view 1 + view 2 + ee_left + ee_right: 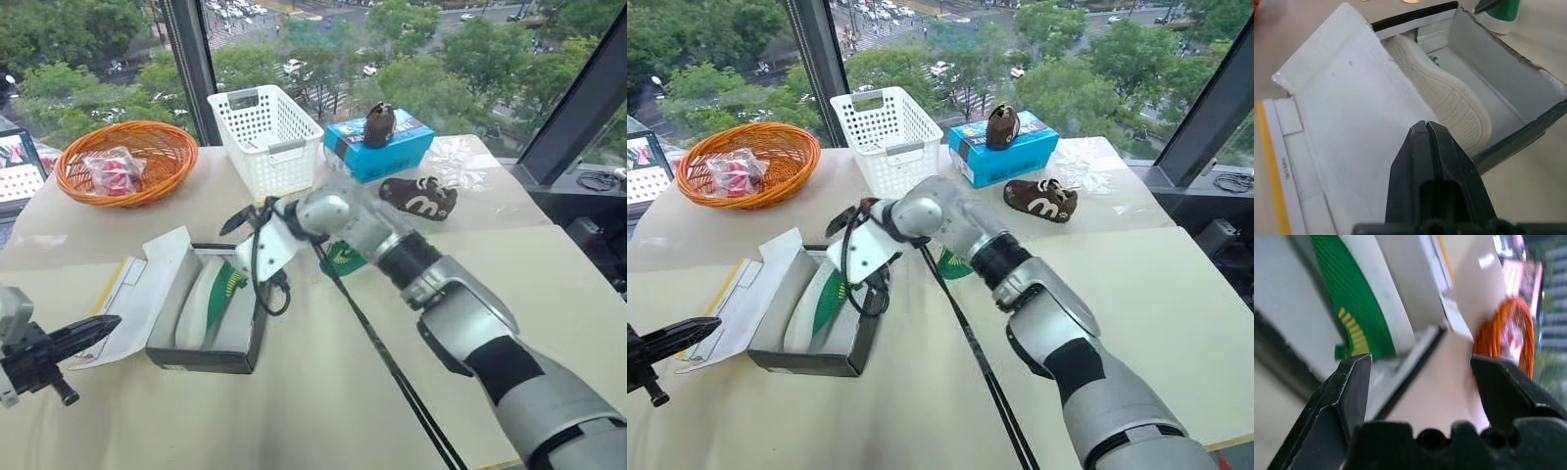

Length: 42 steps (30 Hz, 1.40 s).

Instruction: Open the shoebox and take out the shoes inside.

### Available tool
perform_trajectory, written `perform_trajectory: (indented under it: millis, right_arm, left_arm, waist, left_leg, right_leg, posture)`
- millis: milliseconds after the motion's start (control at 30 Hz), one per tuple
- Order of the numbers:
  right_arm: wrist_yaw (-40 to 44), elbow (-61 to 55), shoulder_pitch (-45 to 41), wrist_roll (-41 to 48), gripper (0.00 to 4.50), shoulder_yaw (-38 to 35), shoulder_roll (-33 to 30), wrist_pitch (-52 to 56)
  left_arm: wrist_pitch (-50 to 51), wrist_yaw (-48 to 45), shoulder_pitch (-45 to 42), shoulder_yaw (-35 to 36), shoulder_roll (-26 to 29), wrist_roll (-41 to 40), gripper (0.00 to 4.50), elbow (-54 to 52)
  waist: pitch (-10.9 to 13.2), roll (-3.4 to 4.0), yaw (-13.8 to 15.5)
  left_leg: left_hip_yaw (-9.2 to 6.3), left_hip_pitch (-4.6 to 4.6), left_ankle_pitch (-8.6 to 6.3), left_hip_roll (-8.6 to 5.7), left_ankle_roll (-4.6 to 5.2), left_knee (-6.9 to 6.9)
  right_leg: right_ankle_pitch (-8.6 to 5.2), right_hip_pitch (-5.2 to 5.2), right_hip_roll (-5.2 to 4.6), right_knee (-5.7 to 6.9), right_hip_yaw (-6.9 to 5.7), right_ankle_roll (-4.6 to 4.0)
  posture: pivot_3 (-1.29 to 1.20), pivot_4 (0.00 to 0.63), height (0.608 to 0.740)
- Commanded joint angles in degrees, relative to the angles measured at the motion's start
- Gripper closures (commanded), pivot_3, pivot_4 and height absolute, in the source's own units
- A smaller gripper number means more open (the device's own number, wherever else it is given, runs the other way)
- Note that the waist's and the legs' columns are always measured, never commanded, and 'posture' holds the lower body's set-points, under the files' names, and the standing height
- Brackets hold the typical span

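Down at the near left corner of the tabletop (pixel 323 411), the left gripper (pixel 103 327) hangs with its jaws shut on nothing, aimed at the shoebox (pixel 211 357) just beyond it. The box is already open, its lid (pixel 137 294) flopped out flat to the left with the white inside up and a yellow edge showing. One shoe (pixel 208 302) lies on its side in the box, white sole, green upper with yellow marks. Another green shoe (pixel 343 258) sits on the tabletop just right of the box, mostly hidden behind the right arm, so I'd say we're halfway through the take-out step. The right gripper (pixel 1420 377) hovers over the far end of the box with its jaws spread wide and empty, the green upper right by one fingertip in the right wrist view. The next move looks like dropping those jaws around the shoe's edge and lifting without snagging the box wall; the light box could drag along. Farther back, an orange wicker basket (pixel 162 181) holds a clear packet with something pink and red (pixel 113 168), the white plastic basket (pixel 266 137) looks empty as far as I can tell, and a blue box (pixel 377 149) has one brown shoe (pixel 378 124) on top and another (pixel 419 197) on the tabletop beside it.
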Motion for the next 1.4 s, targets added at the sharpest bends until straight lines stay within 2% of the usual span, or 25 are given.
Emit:
perform_trajectory:
  millis: [33,333,600,833,933,1133,1300,1400]
  right_arm:
    - [-4.6,4.3,-4.5,-3.7,0.69,1.9,2.3,-8.9]
    - [-9.7,10.0,-6.3,-10.1,0.69,6.5,8.4,-16.6]
    - [-20.2,17.8,-8.6,-18.4,0.69,10.0,16.3,-12.5]
    - [-21.4,21.0,-7.2,-19.5,0.69,10.8,19.0,-12.2]
    - [-20.4,21.1,-5.7,-19.0,1.4,10.6,18.2,-13.2]
    - [-18.9,19.9,-5.0,-16.5,3.37,9.0,17.6,-14.3]
    - [-17.9,17.9,-4.8,-13.4,3.37,6.6,17.0,-13.9]
    - [-14.9,16.1,-4.6,-6.3,3.37,1.0,15.8,-12.3]
  left_arm:
    - [-0.5,0.6,1.2,3.0,-1.1,-0.8,4.5,-3.2]
    - [-0.3,2.2,2.7,3.6,-2.9,-1.6,4.5,-5.2]
    - [-0.4,2.5,3.0,3.3,-2.9,-2.2,4.5,-5.1]
    - [-0.2,2.6,1.4,2.5,-1.7,-2.0,4.5,-4.2]
    - [-0.3,2.4,0.7,1.9,-1.1,-1.6,4.5,-3.5]
    - [-0.3,2.7,-1.0,-0.1,-0.5,-1.1,4.5,-3.0]
    - [-0.3,2.7,-1.9,-1.0,0.1,-1.0,4.5,-2.7]
    - [-0.3,2.8,-2.5,-1.8,0.3,-0.8,4.5,-2.6]
  waist:
    - [0.0,0.0,-0.1]
    - [0.0,0.02,-0.5]
    - [0.1,0.11,-0.5]
    - [0.0,-0.08,-0.4]
    - [0.0,-0.08,-0.4]
    - [0.0,-0.09,-0.4]
    - [0.0,-0.09,-0.4]
    - [0.0,-0.09,-0.5]
  left_leg:
    - [-0.03,-0.01,-0.03,0.01,-0.03,0.0]
    - [-0.14,0.1,-0.09,0.24,-0.29,-0.04]
    - [-0.14,0.14,-0.06,0.28,-0.33,-0.03]
    - [-0.17,0.1,-0.06,0.27,-0.33,-0.01]
    - [-0.19,0.11,-0.06,0.28,-0.33,-0.03]
    - [-0.19,0.14,-0.06,0.28,-0.33,-0.02]
    - [-0.2,0.13,-0.06,0.28,-0.33,-0.03]
    - [-0.2,0.11,-0.06,0.29,-0.33,-0.03]
  right_leg:
    - [0.0,-0.01,-0.01,0.0,0.0,0.0]
    - [-0.15,-0.04,0.15,0.23,0.01,-0.28]
    - [-0.16,-0.07,0.21,0.33,0.01,-0.35]
    - [-0.17,-0.03,0.19,0.27,-0.03,-0.36]
    - [-0.18,-0.05,0.23,0.29,-0.04,-0.37]
    - [-0.18,0.0,0.25,0.3,-0.04,-0.37]
    - [-0.18,0.0,0.24,0.29,-0.04,-0.37]
    - [-0.18,-0.02,0.23,0.28,-0.04,-0.37]
  posture:
    - [0.0,0.15,0.736]
    - [0.0,0.15,0.736]
    - [0.0,0.15,0.736]
    - [0.0,0.15,0.736]
    - [0.0,0.15,0.736]
    - [0.0,0.15,0.736]
    - [0.0,0.15,0.736]
    - [0.0,0.15,0.736]
